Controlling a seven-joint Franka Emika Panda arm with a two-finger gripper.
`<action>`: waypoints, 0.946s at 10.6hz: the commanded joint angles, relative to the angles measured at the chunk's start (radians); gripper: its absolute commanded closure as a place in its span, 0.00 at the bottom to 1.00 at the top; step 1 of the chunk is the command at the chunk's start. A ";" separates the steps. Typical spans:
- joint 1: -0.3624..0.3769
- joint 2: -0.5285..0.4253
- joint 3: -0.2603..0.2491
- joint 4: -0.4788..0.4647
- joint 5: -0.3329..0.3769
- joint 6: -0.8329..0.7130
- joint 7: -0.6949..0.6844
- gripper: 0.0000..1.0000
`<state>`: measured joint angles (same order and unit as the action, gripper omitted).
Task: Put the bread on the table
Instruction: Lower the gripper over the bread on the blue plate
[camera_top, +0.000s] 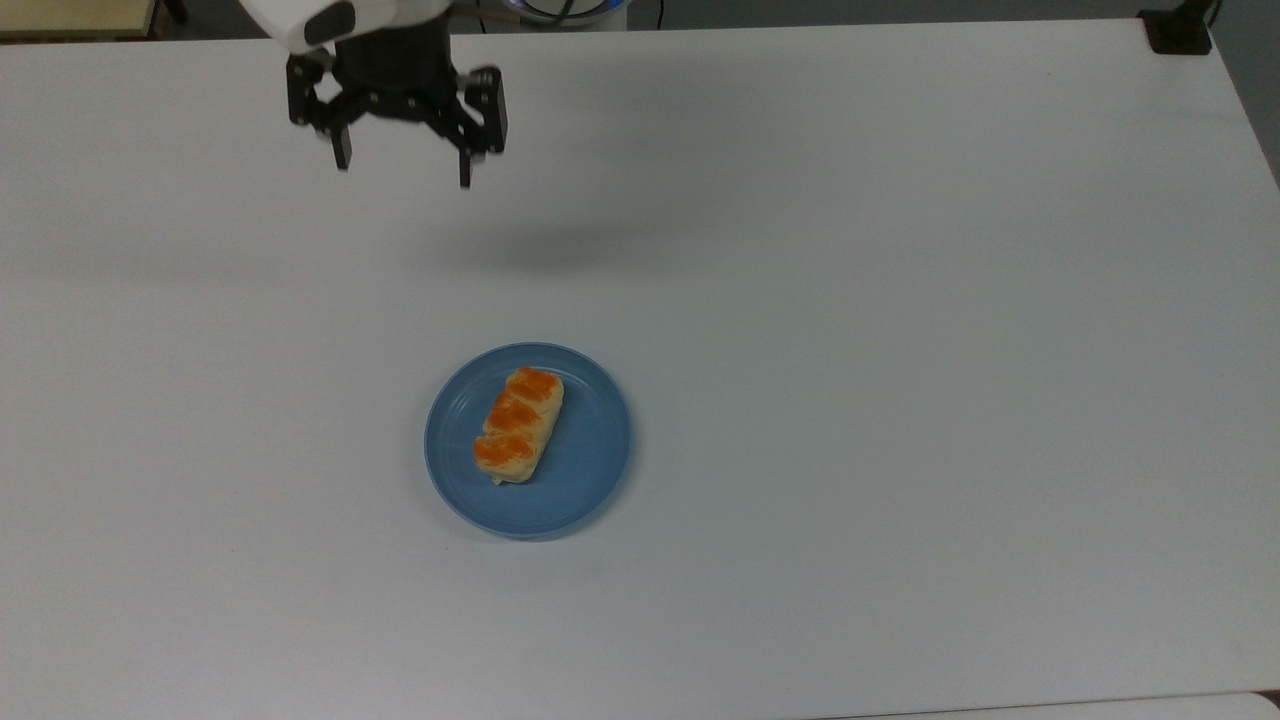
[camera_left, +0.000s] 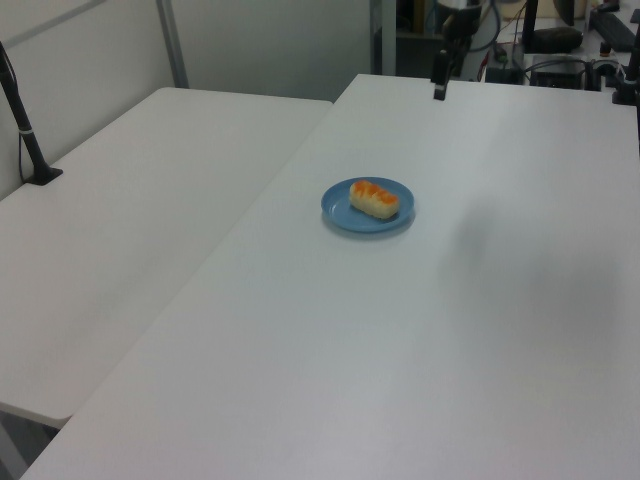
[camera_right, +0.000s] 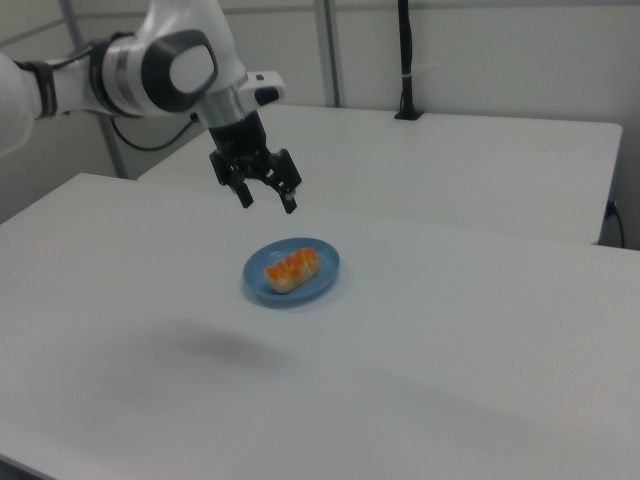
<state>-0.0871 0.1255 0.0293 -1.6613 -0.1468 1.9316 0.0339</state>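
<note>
The bread, a pale roll with three orange glazed patches, lies on a round blue plate on the white table. The same bread rests on the plate in both side views. My gripper hangs open high over the table, toward the top view's upper left of the plate, nothing between its fingers. In the right view the gripper hovers above and just to the left of the plate. In the left view the gripper is far behind the plate.
A second white table adjoins on the left view's left, with a black pole clamped at its edge. A black clamp sits at the top view's upper right corner. Cables and equipment stand behind the table.
</note>
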 joint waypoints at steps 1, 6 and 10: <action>0.020 0.086 0.000 -0.069 -0.002 0.255 0.237 0.00; 0.072 0.239 0.000 -0.066 -0.017 0.479 0.403 0.04; 0.081 0.345 0.000 -0.052 -0.014 0.616 0.464 0.02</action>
<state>-0.0158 0.4221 0.0346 -1.7229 -0.1472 2.4839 0.4421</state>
